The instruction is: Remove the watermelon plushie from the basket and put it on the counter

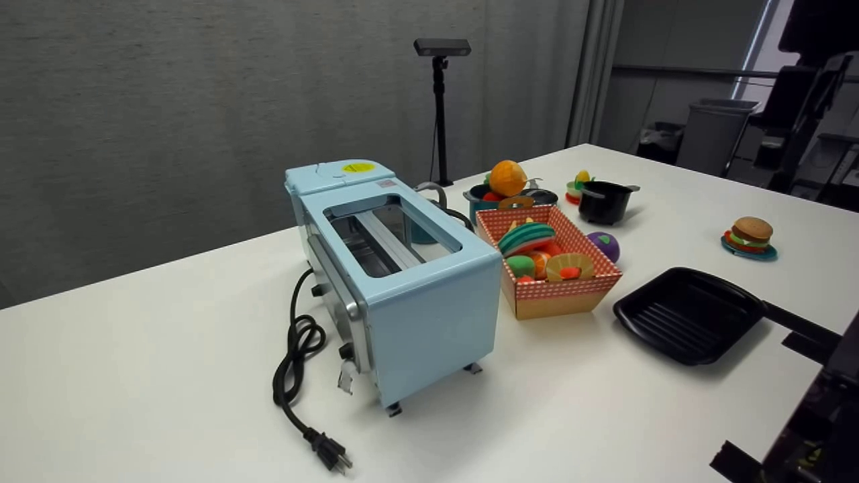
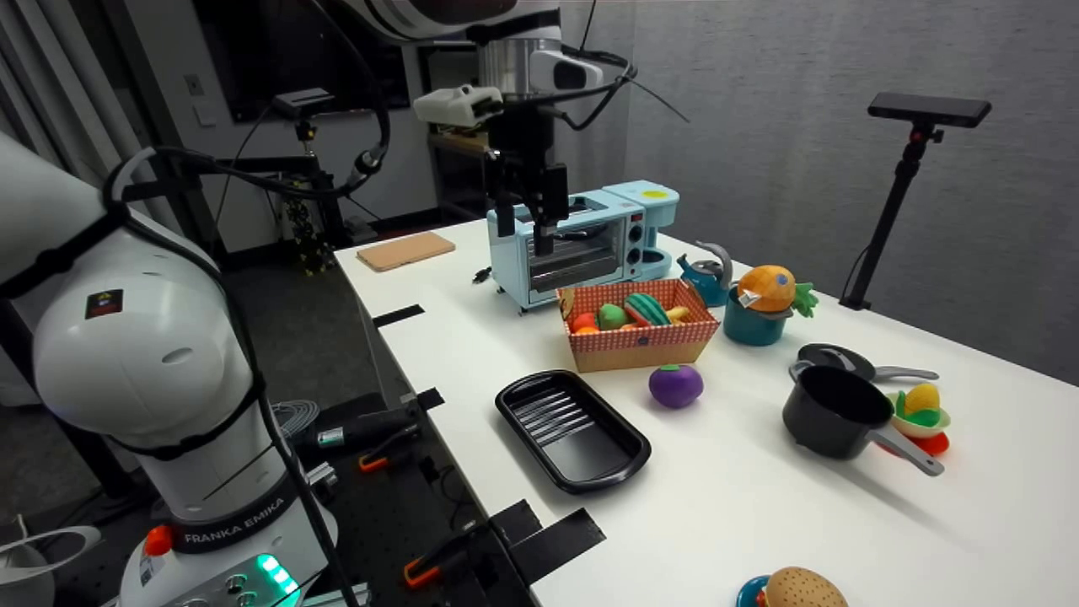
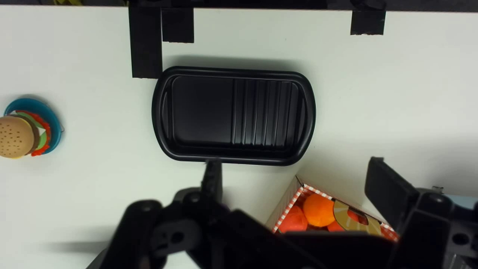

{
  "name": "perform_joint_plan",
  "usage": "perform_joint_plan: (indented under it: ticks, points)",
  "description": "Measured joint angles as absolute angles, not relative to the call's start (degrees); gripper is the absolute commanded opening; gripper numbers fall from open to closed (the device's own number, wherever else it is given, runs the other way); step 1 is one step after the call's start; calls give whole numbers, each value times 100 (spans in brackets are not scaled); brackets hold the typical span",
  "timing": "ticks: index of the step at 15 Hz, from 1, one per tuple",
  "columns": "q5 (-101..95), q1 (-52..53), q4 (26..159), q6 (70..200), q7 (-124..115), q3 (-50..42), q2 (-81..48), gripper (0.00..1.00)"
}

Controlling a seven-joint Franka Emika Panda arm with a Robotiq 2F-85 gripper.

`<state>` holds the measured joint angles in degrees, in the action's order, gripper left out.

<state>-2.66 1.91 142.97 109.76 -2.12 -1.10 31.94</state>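
Observation:
The watermelon plushie, a striped green and red slice, lies on top of other toy food in the basket in both exterior views (image 1: 527, 237) (image 2: 647, 308). The basket, orange-tan with a red checked lining, stands on the white counter (image 1: 168, 376) beside the toaster, in both exterior views (image 1: 560, 306) (image 2: 641, 355). Its corner shows in the wrist view (image 3: 289, 207), where my gripper hides the plushie. My gripper (image 2: 527, 226) is open and empty, raised above the counter. Its fingers are wide apart in the wrist view (image 3: 295, 164). It is in view in both exterior views.
The blue toaster (image 1: 436, 329) stands close beside the basket. A black tray (image 2: 573, 430) and a purple plush (image 2: 675, 386) lie near it. A teal pot with an orange plush (image 2: 765, 288), a black pot (image 2: 834, 413) and a burger toy (image 3: 16, 136) stand farther off.

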Motion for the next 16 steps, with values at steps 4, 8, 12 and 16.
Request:
perform_joint_plan:
  ticks: [4, 8, 12, 16]
  points:
    - [-266, 191, 14300, 10976, -223, -110, 3164, 100]
    - [-266, 191, 14300, 11005, -243, -110, 3161, 100]
    - [-266, 186, 14266, 11050, -303, -110, 3157, 100]
    - [-266, 148, 14114, 11151, -365, -110, 3022, 100]
